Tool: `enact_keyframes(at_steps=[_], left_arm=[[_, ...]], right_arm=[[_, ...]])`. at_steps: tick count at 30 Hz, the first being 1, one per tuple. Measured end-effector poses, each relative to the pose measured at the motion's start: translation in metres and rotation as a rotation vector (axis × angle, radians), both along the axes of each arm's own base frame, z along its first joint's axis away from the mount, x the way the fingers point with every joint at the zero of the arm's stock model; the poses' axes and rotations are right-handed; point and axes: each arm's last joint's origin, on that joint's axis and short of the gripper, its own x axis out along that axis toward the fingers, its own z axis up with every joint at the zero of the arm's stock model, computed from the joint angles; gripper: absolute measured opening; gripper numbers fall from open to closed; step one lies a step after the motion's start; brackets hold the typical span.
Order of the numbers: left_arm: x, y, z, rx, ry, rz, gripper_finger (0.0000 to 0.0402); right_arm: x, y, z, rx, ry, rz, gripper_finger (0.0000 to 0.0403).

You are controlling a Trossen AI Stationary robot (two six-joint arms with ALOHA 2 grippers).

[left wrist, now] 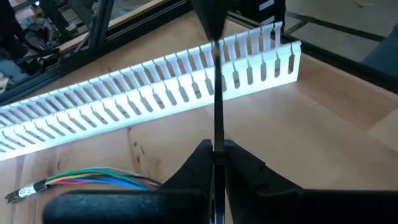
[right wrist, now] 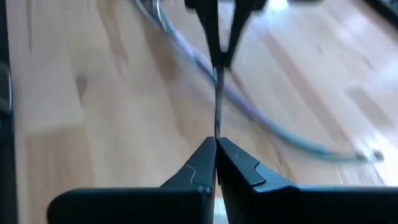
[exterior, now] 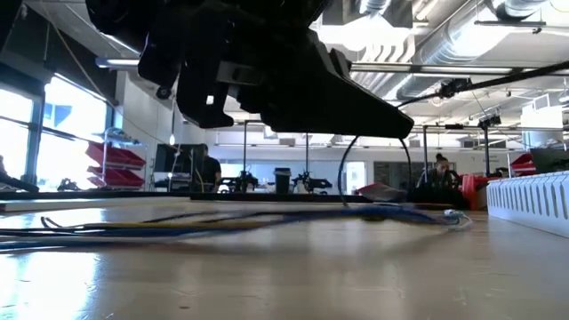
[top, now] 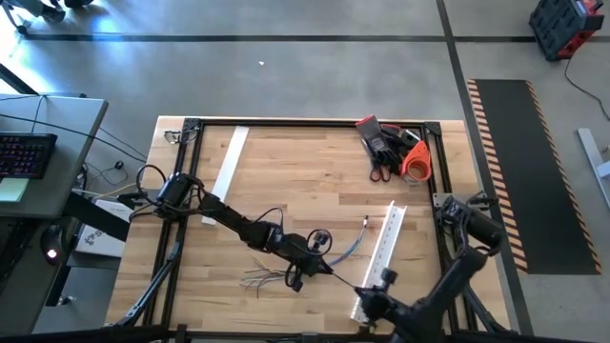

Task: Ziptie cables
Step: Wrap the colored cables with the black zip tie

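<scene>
A: Two tools on one thing right now. The left tool point(top: 307, 259) and the right tool point(top: 374, 295) are each pressed together on the ends of a thin black strip, likely the zip tie point(left wrist: 218, 99), which runs taut between them.

B: Where are the cables point(top: 270, 276)?

A: On the table point(top: 315, 181), to the left of the white slotted channel point(top: 384, 250). One fanned bunch lies just under the left tool, on the side away from the channel. A second, multi-coloured strand point(top: 357, 244) curves between the left tool and the channel, near it.

B: Orientation?

A: The fanned bunch runs roughly crosswise to the channel, loose ends pointing away from it. The curved strand bends up toward the channel's far end. In the left wrist view, the coloured wires' end points left, roughly along the channel.

B: Step?

A: My guess is mid-task: the tie is held by both tools, not yet round the cables. It looks apart from them, above the table.

B: Next?

A: Probably lower the tie to the bunch, loop it round, then thread the tip into the head. This needs fine alignment, since the strip is thin and the strands are spread.
</scene>
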Motion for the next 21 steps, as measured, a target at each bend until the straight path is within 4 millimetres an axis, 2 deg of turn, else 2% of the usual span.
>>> enact_keyframes(at_steps=[4,9,13,17,19,21], left_arm=[[0.000,0.004,-0.003,0.011,0.036,0.009,0.0007],[-0.001,0.010,-0.008,0.031,0.090,0.032,0.0007],[-0.002,0.011,-0.009,0.034,0.106,0.038,0.0007],[-0.001,0.011,-0.009,0.032,0.097,0.040,0.0007],[-0.001,0.011,-0.009,0.031,0.095,0.039,0.0007],[-0.001,0.010,-0.008,0.023,0.095,0.042,0.0007]], right_arm=[[-0.026,0.011,0.012,0.046,0.033,-0.049,0.0001],[-0.055,0.023,0.040,0.066,0.064,-0.085,0.0001],[-0.068,0.030,0.058,0.085,0.062,-0.082,0.0001],[-0.058,0.031,0.063,0.055,-0.103,-0.034,0.0001],[-0.044,0.028,0.058,0.046,-0.147,-0.032,0.0009],[-0.027,0.022,0.048,0.023,-0.121,-0.021,0.0031]])
